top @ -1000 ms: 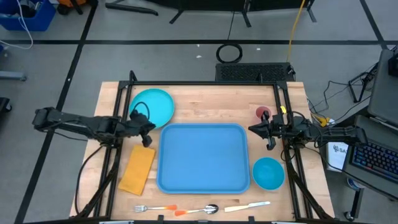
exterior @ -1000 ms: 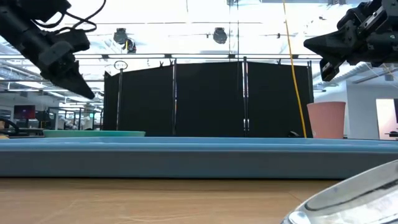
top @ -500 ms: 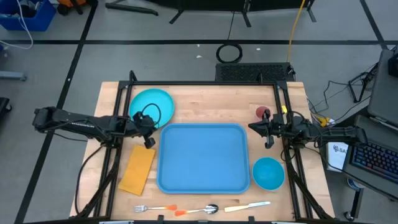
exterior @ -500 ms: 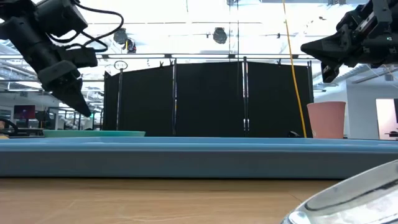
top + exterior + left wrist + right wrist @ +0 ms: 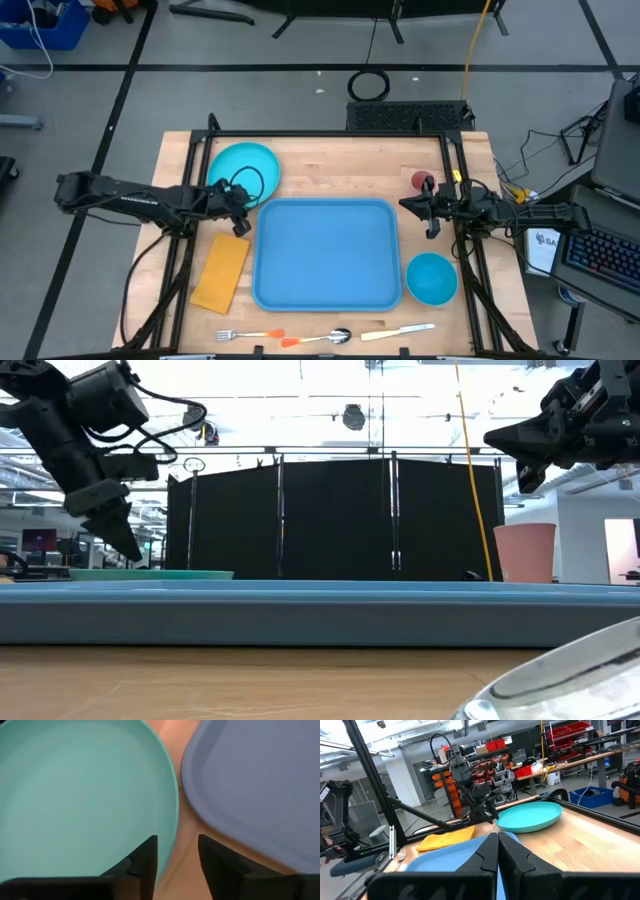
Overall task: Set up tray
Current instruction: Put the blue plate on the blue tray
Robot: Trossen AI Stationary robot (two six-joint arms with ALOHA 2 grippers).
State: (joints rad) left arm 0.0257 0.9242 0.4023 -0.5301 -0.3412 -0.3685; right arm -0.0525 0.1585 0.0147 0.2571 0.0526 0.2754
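Observation:
The blue tray (image 5: 325, 255) lies flat in the middle of the table. A round teal plate (image 5: 243, 172) rests on the wood beyond the tray's far left corner. My left gripper (image 5: 177, 857) hangs open, fingers pointing steeply down, just over the plate's near rim (image 5: 172, 820). One finger is above the plate and the other above the bare wood between plate and tray. In the low view it (image 5: 128, 550) stands a little above the plate (image 5: 150, 573). My right gripper (image 5: 408, 208) is shut in the air by the tray's far right corner.
A yellow napkin (image 5: 222, 272) lies left of the tray and a blue bowl (image 5: 432, 278) right of it. A pink cup (image 5: 422, 182) stands at the far right. A fork (image 5: 250, 334), a spoon (image 5: 325, 337) and a knife (image 5: 398, 331) line the near edge.
My left gripper has come down toward the teal plate's near rim and tipped its fingers more steeply downward. The plate, the tray and my right arm have kept still.

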